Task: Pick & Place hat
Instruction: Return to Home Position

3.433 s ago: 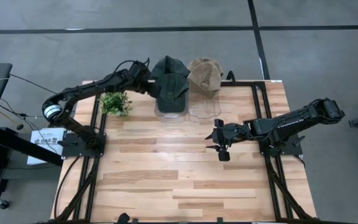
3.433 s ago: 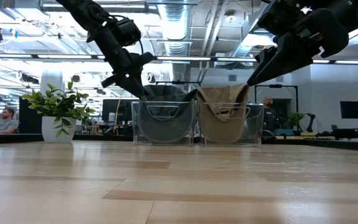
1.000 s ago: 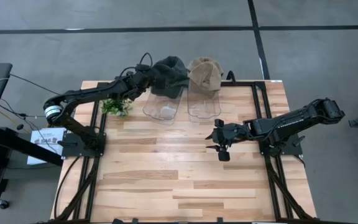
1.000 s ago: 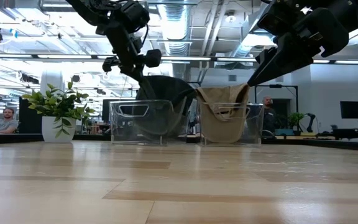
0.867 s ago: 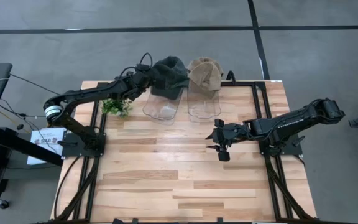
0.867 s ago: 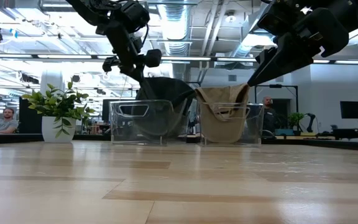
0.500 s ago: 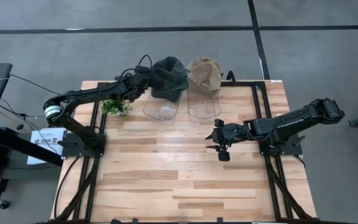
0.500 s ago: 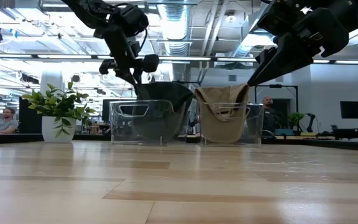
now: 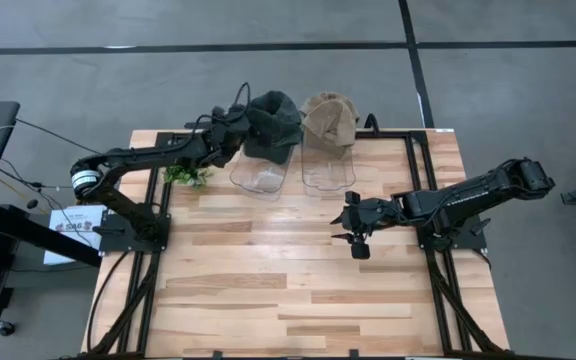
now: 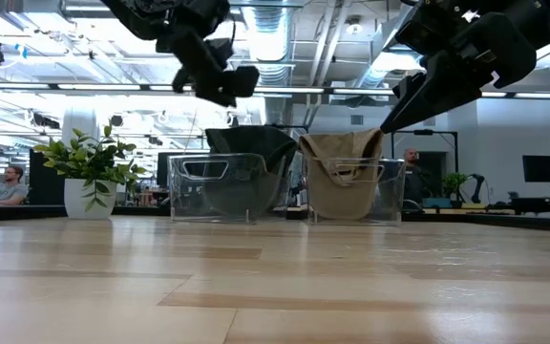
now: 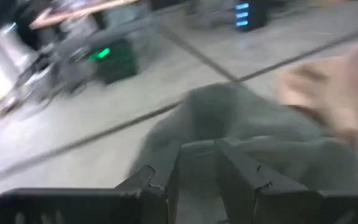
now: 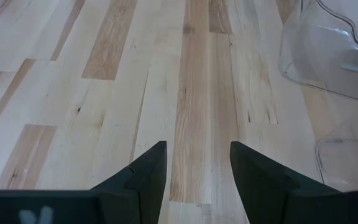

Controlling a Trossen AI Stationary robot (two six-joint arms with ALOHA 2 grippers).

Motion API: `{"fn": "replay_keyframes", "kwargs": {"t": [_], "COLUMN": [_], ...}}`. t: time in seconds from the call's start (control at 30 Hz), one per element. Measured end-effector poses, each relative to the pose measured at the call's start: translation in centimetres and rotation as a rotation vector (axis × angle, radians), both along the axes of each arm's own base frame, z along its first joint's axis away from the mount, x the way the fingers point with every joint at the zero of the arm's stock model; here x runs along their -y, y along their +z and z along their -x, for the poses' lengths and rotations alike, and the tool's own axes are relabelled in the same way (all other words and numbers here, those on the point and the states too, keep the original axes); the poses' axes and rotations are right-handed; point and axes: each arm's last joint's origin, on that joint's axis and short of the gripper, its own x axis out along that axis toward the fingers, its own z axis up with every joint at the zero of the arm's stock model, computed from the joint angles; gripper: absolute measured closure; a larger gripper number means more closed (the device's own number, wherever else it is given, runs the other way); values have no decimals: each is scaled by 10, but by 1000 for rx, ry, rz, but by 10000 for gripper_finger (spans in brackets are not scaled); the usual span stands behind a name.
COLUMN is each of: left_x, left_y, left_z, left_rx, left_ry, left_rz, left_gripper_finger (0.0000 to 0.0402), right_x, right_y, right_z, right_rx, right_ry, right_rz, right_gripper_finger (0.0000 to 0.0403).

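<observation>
A dark green hat (image 9: 271,118) lies over the far end of the left clear bin (image 9: 260,176), with part of it hanging down inside the bin (image 10: 225,187). A tan hat (image 9: 328,116) lies the same way in the right clear bin (image 9: 328,172). My left gripper (image 9: 237,126) hangs open just left of the green hat and above it (image 10: 229,84). In the left wrist view its fingers (image 11: 197,148) stand apart with the hat (image 11: 247,134) beyond them. My right gripper (image 9: 354,228) waits open over bare wood (image 12: 197,149) near the table's middle.
A small potted plant (image 9: 186,170) stands on the table under my left arm, left of the bins. The near half of the wooden table (image 9: 288,300) is bare planks. A seated person (image 10: 8,183) shows in the room beyond.
My left gripper has come away from the green hat, risen above it and rolled at the wrist. The hat, bunched up high before, has sunk and settled lower over the left bin's far end. My right arm has kept still.
</observation>
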Motion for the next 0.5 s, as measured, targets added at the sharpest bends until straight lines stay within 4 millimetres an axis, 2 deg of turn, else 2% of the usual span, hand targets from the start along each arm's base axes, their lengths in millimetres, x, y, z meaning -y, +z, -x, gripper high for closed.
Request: {"fn": "replay_keyframes", "kwargs": {"t": [0.23, 0.37, 0.43, 0.5], "left_x": [27, 40, 42, 39], "left_y": [3, -4, -7, -10], "left_z": [-19, -24, -23, -20], "left_rx": [-144, -179, -153, -143], "left_ry": [-511, -811, -893, -895], "left_rz": [-64, -16, 55, 124], "left_gripper_finger": [309, 310, 313, 320], "right_x": [0, 0, 0, 0], "right_y": [0, 0, 0, 0], "right_z": [0, 0, 0, 0], "right_rx": [-1, -1, -1, -1], "right_ry": [0, 0, 0, 0], "right_rz": [0, 0, 0, 0], "right_gripper_finger": [235, 235, 236, 236]}}
